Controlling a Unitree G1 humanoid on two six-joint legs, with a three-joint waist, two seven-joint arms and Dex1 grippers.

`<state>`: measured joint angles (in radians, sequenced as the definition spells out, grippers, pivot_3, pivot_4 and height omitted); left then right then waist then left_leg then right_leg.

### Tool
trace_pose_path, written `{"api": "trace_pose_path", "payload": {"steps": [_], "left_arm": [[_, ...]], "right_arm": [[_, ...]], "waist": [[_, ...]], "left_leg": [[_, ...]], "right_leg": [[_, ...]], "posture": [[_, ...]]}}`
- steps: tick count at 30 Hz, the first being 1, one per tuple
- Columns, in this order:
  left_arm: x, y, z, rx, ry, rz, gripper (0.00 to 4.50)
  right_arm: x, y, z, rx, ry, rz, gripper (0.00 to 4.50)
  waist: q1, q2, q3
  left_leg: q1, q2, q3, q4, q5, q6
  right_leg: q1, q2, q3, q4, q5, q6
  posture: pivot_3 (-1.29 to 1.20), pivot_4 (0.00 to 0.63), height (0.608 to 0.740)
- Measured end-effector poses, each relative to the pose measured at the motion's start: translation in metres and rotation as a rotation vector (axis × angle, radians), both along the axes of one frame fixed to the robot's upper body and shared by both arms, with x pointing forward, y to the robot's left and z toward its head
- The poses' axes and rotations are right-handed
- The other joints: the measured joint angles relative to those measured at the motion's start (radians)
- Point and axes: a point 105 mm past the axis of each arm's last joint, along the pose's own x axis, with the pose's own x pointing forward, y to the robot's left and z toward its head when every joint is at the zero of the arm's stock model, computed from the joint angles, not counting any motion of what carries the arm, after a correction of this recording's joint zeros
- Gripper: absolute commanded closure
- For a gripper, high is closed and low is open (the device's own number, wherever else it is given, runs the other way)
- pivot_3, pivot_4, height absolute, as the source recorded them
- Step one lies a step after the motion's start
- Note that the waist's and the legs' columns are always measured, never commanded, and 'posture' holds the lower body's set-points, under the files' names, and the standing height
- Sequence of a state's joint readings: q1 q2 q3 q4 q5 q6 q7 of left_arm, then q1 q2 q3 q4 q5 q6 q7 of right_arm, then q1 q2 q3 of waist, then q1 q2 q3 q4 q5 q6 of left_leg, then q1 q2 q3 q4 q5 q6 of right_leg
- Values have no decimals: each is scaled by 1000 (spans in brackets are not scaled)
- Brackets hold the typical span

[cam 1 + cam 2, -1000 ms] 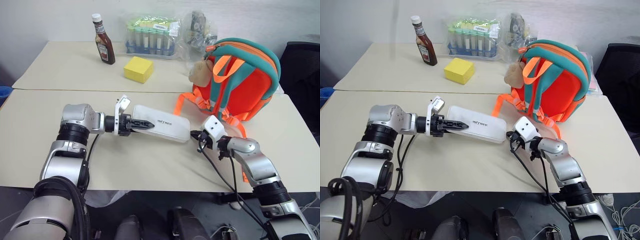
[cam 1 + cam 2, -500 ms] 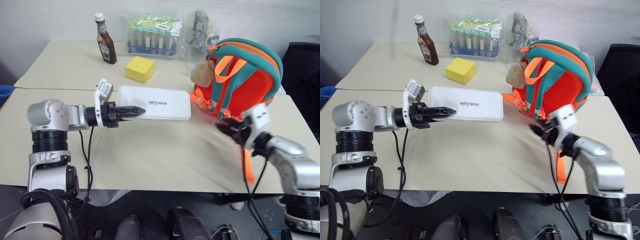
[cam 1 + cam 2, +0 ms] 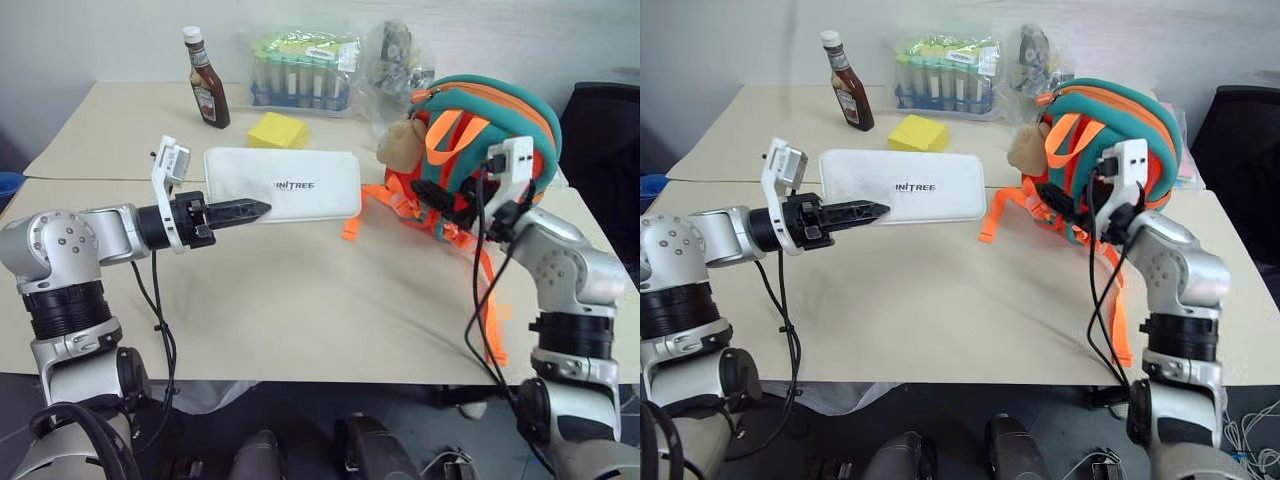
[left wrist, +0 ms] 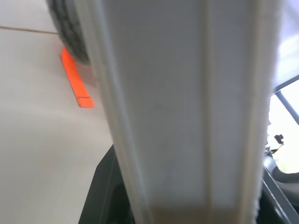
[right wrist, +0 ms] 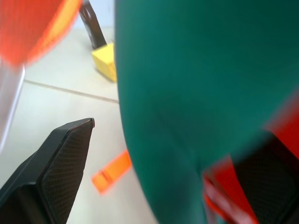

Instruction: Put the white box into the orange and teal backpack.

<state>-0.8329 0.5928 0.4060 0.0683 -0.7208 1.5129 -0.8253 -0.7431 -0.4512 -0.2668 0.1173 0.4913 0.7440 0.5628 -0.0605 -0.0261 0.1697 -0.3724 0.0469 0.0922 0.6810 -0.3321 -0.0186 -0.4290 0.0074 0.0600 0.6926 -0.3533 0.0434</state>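
A: Left eye view: L hand [image 3: 255,208] is gripping the white box [image 3: 285,184], holding it off the worktop [image 3: 300,300], beside the orange and teal backpack [image 3: 490,150].
B: R hand [image 3: 432,192]?
A: Fingers are spreading wide, straddling a teal strap.

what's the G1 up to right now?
Packing job. The left gripper holds the white box by one end, lifted off the table and level, its far end toward the backpack. The right gripper is open at the backpack's front, a teal strap between its fingers, not yet closed on it. The box is not in the backpack yet. A ketchup bottle, a yellow block and bagged tubes sit behind.
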Motion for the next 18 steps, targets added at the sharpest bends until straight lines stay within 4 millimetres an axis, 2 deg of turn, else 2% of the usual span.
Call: {"api": "trace_pose_path", "payload": {"steps": [3,6,10,14,16,18], "left_arm": [[1,5,5,11,-38,31,3041],[3,9,9,7,-67,65,3041],[7,21,18,-2,-124,135,3041],[8,31,26,-5,-178,179,3041],[9,32,29,-11,-199,184,3041],[10,31,33,-17,-234,178,3041]], "right_arm": [[15,5,3,6,-11,-9,640],[20,6,-1,15,-11,6,1668],[13,17,1,-2,-36,100,3117],[-2,25,12,-22,-75,196,4466],[-9,27,17,-27,-92,233,4490],[-34,31,19,-48,-97,353,4490]], "waist": [[0,0,0],[0,0,0],[-6,0,0],[-11,0,0],[-12,0,0],[-9,1,1]], "left_leg": [[0,0,0,0,0,0],[0,0,0,0,0,0],[0,0,0,-1,0,0],[0,1,0,-1,0,0],[0,0,0,-1,0,0],[-1,1,-1,-2,0,0]], "right_leg": [[0,0,0,0,0,0],[0,0,0,0,0,0],[0,0,0,1,0,0],[0,0,-1,1,0,0],[0,0,-1,0,0,0],[0,0,-1,0,0,0]], "posture": [[0,150,740],[0,150,740],[0,150,740],[0,150,740],[0,150,740],[0,150,740]]}}
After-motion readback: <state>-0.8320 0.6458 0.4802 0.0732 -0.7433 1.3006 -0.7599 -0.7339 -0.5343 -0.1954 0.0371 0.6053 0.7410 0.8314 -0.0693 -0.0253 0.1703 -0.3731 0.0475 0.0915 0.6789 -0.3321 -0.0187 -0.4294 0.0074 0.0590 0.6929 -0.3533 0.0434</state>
